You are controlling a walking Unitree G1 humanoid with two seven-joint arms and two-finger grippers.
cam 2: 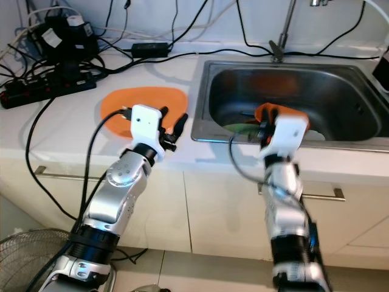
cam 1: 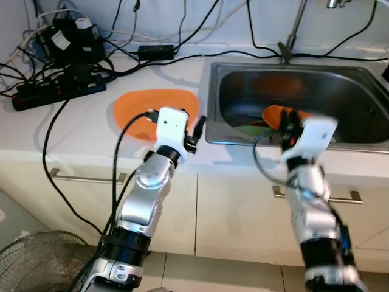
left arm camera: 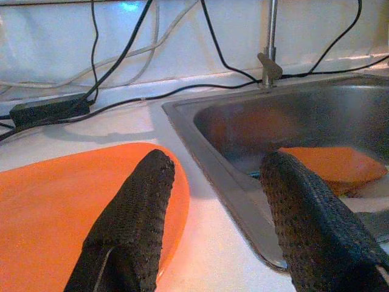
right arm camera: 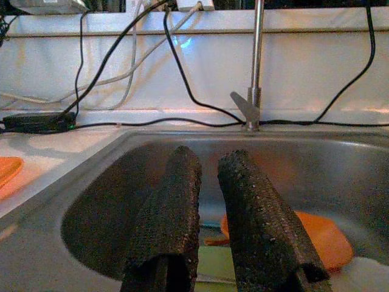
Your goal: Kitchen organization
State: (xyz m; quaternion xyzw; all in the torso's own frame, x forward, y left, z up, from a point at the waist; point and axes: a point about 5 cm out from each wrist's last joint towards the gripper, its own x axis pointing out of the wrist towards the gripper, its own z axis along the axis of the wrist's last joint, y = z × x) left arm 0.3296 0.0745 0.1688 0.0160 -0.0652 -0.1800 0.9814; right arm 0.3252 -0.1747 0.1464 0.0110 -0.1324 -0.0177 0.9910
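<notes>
A flat orange plate lies on the white counter, left of the steel sink. Inside the sink rest a second orange plate and something green beside it. My left gripper hovers open over the counter between the orange plate's right edge and the sink's left rim, with nothing between its fingers. My right gripper is held at the sink's front rim, pointing into the basin above the orange plate there. Its fingers lie almost together and hold nothing.
A faucet rises behind the sink. A black power strip with adapters and many cables clutters the counter's back left. Cabinet drawers with metal handles sit below, and a wire fan stands on the floor at lower left.
</notes>
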